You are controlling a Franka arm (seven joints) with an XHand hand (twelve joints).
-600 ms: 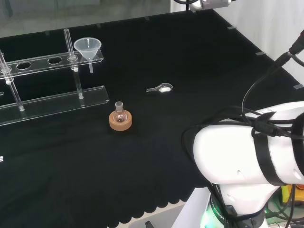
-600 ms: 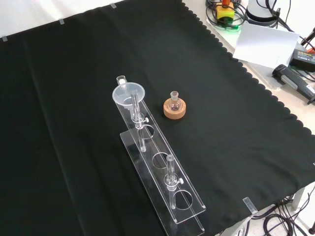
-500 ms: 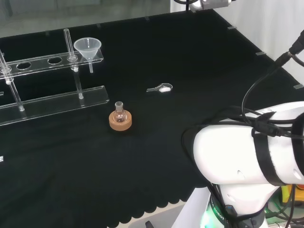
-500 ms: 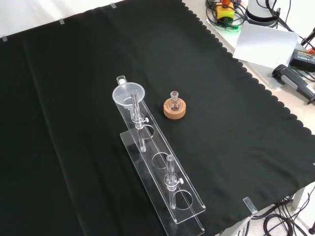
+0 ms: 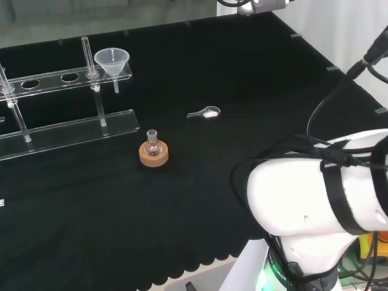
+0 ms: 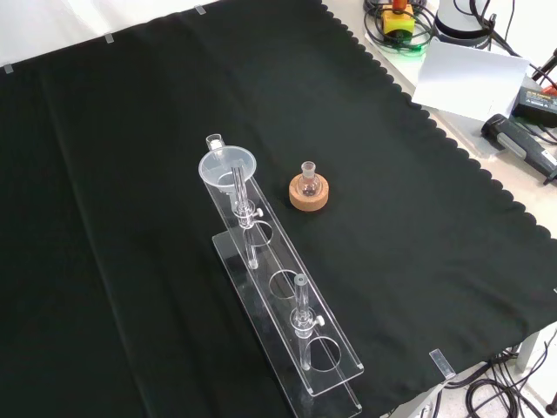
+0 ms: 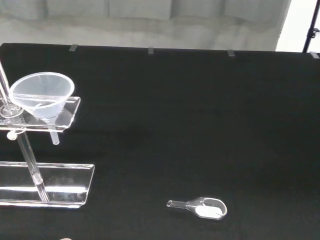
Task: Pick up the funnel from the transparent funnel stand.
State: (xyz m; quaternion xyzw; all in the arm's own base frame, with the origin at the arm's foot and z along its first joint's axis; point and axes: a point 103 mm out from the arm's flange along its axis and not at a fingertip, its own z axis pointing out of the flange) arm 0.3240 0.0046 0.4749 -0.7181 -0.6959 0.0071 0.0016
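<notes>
A clear plastic funnel (image 5: 111,60) sits upright in the end hole of the transparent stand (image 5: 65,130), its stem hanging below the top shelf. In the front view the funnel (image 6: 227,165) is at the far end of the stand (image 6: 328,368), which runs toward the camera. The wrist view looks at the funnel (image 7: 42,95) and the stand's shelf end (image 7: 68,118) from a distance, with open black cloth in between.
A small round flask on a cork ring (image 5: 153,151) stands near the stand, also seen in the front view as the flask and cork ring (image 6: 308,190). A small clear scoop (image 5: 206,112) lies on the cloth. The arm's white link (image 5: 315,194) fills the head view's lower right.
The arm's white link and its cable have shifted slightly in the head view. The funnel, stand, flask and scoop have not moved.
</notes>
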